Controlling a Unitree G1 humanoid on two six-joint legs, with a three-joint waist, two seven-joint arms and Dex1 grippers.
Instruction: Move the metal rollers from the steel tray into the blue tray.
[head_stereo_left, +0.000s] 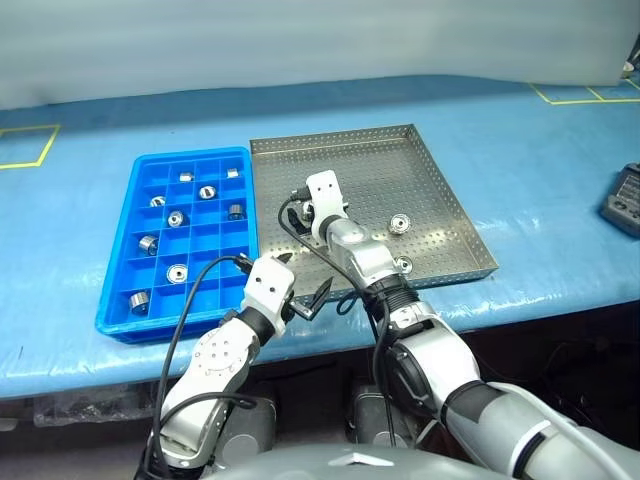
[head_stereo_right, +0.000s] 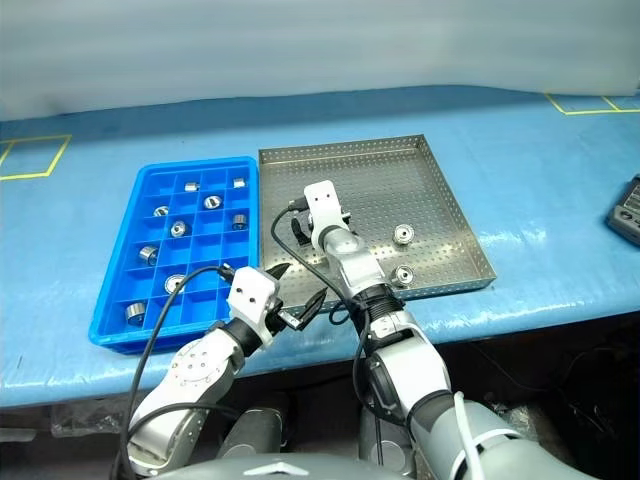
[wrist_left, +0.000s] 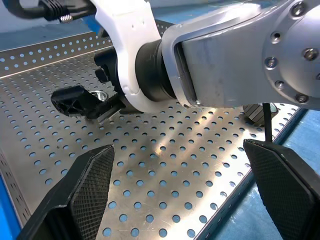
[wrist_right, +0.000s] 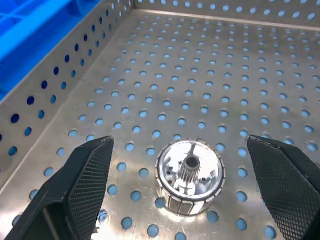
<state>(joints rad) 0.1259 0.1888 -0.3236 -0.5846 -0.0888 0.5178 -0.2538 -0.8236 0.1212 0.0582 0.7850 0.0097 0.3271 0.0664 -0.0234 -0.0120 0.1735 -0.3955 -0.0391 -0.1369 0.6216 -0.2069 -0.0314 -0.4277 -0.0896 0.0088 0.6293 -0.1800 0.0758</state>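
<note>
The steel tray (head_stereo_left: 400, 170) lies on the blue table with the blue tray (head_stereo_left: 222, 240) against its left side. Several metal rollers (head_stereo_left: 176, 218) sit in the blue tray's compartments. Two rollers (head_stereo_left: 400, 222) (head_stereo_left: 404, 264) rest near the steel tray's front right. My right gripper (head_stereo_left: 296, 215) is low over the steel tray's left part, open, with one roller (wrist_right: 189, 177) standing on the perforated floor between its fingers (wrist_right: 85, 185), untouched. My left gripper (head_stereo_left: 300, 278) hovers open and empty at the steel tray's front left corner, pointing at the right arm.
A dark device (head_stereo_left: 625, 200) lies at the table's right edge. Yellow tape marks (head_stereo_left: 30, 148) are on the table cover at the far left and far right. The table's front edge runs just below both trays.
</note>
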